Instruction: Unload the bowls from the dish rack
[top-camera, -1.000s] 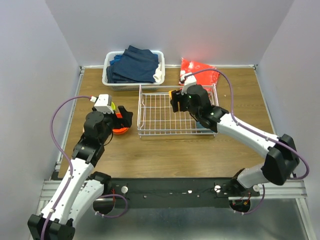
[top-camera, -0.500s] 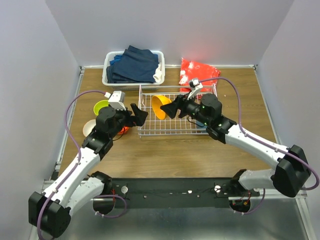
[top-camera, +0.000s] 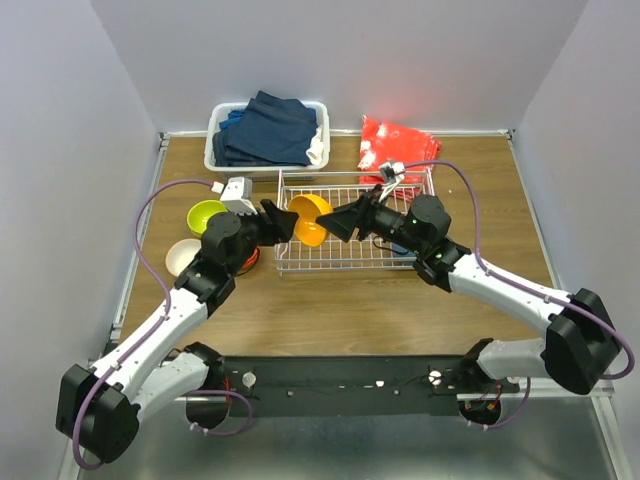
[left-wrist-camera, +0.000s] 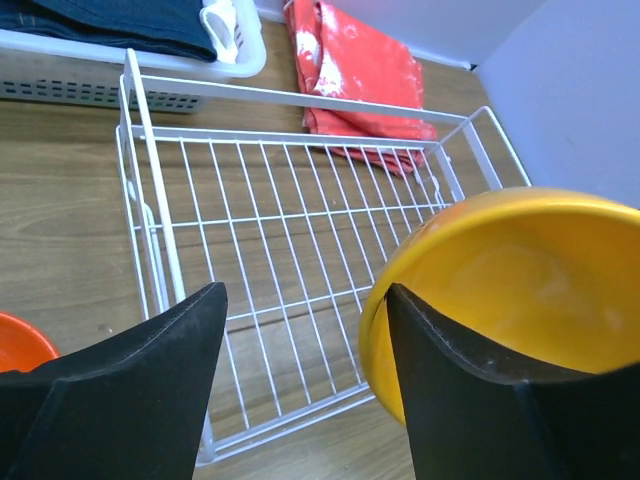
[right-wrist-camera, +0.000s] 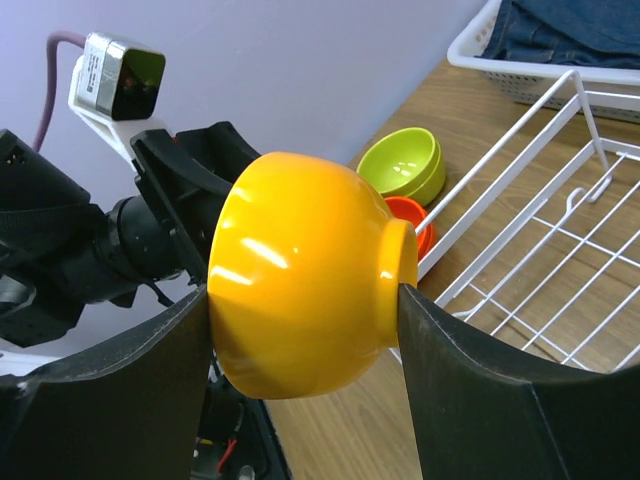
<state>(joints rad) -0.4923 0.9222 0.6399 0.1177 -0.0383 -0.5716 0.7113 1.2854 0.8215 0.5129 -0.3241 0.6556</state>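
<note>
Bowl (right-wrist-camera: 300, 285), glossy yellow-orange, round, tipped sideways, above wire dish rack (top-camera: 340, 251)

A brown wood-grain worktop (top-camera: 330, 300) spreads beneath the left fingers (top-camera: 277, 222) and the right fingers (top-camera: 340, 222); a plain pale lavender-grey back wall (top-camera: 340, 60) rises well beyond them; a matching left side wall (top-camera: 60, 150) stands outward of the left fingers, a right side wall (top-camera: 590, 130) outward of the right; a silver aluminium rail (top-camera: 570, 385) edges the worktop behind them; the light is soft and even.
</note>
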